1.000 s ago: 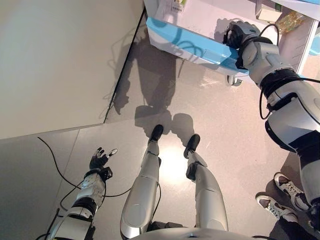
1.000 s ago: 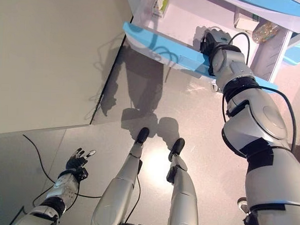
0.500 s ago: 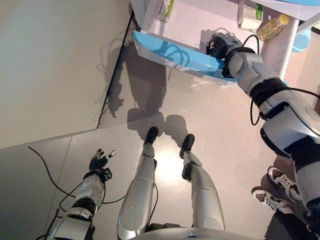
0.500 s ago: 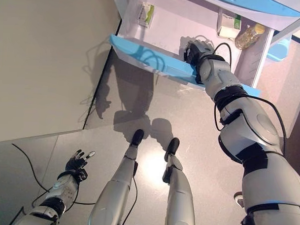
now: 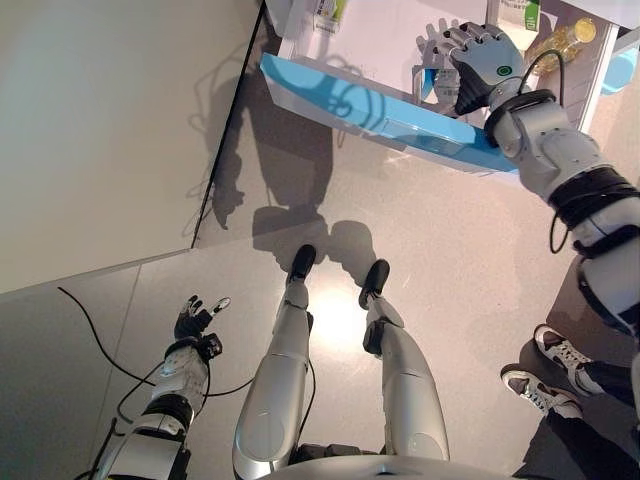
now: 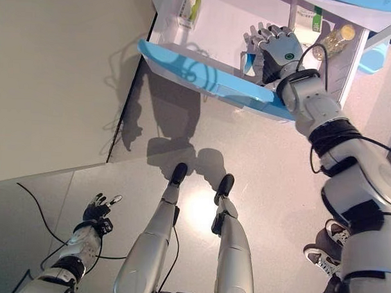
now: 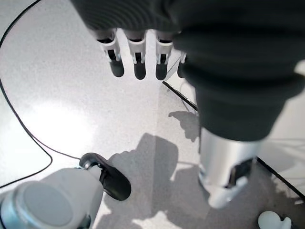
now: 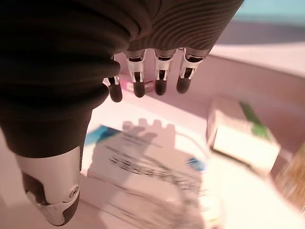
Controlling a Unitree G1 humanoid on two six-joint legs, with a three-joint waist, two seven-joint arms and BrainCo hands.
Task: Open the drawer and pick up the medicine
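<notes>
Floor first: closest to the robot, the left robot hand [image 5: 196,318] just hangs low over the grey floor [image 5: 450,260] with its fingers relaxed and apart, holding nothing, same spot as a second ago, so it's basically sitting this one out. Off to the side a person's shoes [image 5: 550,368] show at the edge. Further out is where stuff actually happened. The drawer [image 6: 204,73] with the light blue front is pulled open, and the right robot hand [image 6: 276,49] is no longer down on that blue front edge like it was a second ago; it has opened and turned and now hovers inside above the drawer floor, fingers spread and straight, gripping nothing. So I'd call the opening part done and this is the reach for the pick. Right under the right robot hand, in its wrist view, lies a flat white medicine box [image 8: 152,176] with its shadow falling across it, not touching it as far as I can tell. Past that there's a smaller green-and-white box [image 8: 243,138], a yellowish bottle [image 5: 562,40] at the far side, and another green-and-white packet [image 6: 189,10] in the far corner. Next it needs to come down and close on the flat box.
</notes>
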